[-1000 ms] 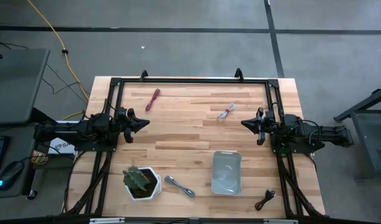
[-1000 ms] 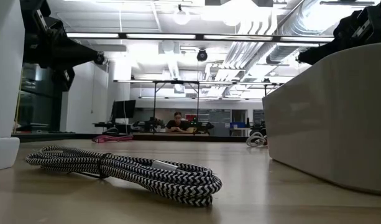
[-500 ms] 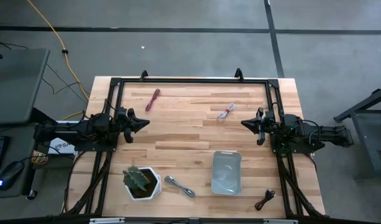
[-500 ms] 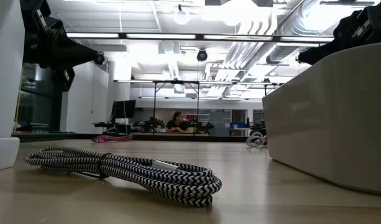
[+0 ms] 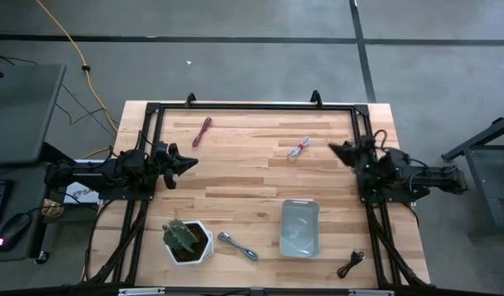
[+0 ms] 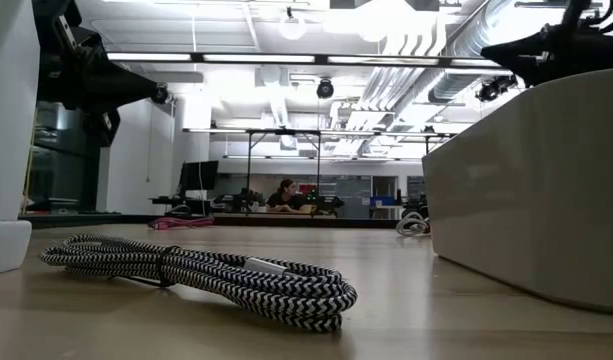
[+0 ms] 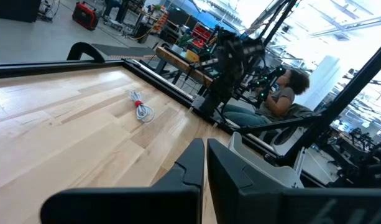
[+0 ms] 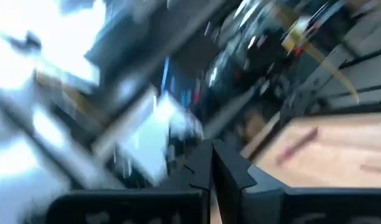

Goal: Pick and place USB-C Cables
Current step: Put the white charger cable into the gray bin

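Wooden tabletop (image 5: pixel 252 185) fills the middle of the high view. My left arm lies at its left edge, the left claw (image 5: pixel 188 162) pressed shut and empty; my right arm lies at the right edge, the right claw (image 5: pixel 334 148) also shut on nothing, angled toward the upper left. A clear tray (image 5: pixel 300 228) sits lower right of centre, a white pot with a plant (image 5: pixel 187 241) lower left. My four cables lie apart: the maroon cable (image 5: pixel 202 131) upper left, the whitish cable (image 5: pixel 298 148) upper right just beside my right claw, the silver-grey cable (image 5: pixel 238 245) between pot and tray, the black cable (image 5: pixel 350 264) at the bottom right.
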### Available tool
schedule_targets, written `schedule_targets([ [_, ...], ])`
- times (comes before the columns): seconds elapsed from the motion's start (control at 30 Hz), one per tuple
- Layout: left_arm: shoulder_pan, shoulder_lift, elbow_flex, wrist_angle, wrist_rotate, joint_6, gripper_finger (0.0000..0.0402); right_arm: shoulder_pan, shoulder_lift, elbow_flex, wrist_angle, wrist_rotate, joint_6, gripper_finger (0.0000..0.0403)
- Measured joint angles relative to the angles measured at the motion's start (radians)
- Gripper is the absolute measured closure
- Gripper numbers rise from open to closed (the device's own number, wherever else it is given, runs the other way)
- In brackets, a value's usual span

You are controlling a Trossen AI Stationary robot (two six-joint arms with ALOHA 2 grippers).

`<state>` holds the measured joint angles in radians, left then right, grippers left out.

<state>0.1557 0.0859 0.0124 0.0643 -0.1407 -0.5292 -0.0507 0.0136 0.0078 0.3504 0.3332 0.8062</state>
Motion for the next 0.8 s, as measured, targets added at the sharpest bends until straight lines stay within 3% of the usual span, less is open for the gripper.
schedule_targets([
  [0.1, 0.0, 0.0, 0.0, 0.0, 0.0, 0.0, 0.0401, 0.0, 0.017, 0.007, 0.063, 0.154, 0.1, 0.0399],
  [0.2, 0.0, 0.0, 0.0, 0.0, 0.0, 0.001, 0.0401, 0.0, 0.075, 0.061, 0.057, 0.235, 0.119, 0.038],
  [0.43, 0.0, 0.0, 0.0, 0.0, 0.0, 0.001, 0.0401, 0.0, 0.403, 0.348, -0.006, 0.368, 0.13, 0.0277],
  [0.57, 0.0, 0.0, 0.0, 0.0, 0.0, 0.001, 0.0401, -0.011, 0.63, 0.572, -0.256, 0.399, 0.165, 0.0205],
  [0.67, 0.0, 0.0, 0.0, 0.0, 0.0, 0.0, 0.0401, -0.052, 0.784, 0.731, -0.548, 0.397, 0.278, 0.0163],
  [0.8, 0.0, 0.0, 0.0, 0.0, 0.0, 0.0, 0.0401, -0.155, 0.962, 0.881, -0.971, 0.243, 0.531, 0.0141],
])
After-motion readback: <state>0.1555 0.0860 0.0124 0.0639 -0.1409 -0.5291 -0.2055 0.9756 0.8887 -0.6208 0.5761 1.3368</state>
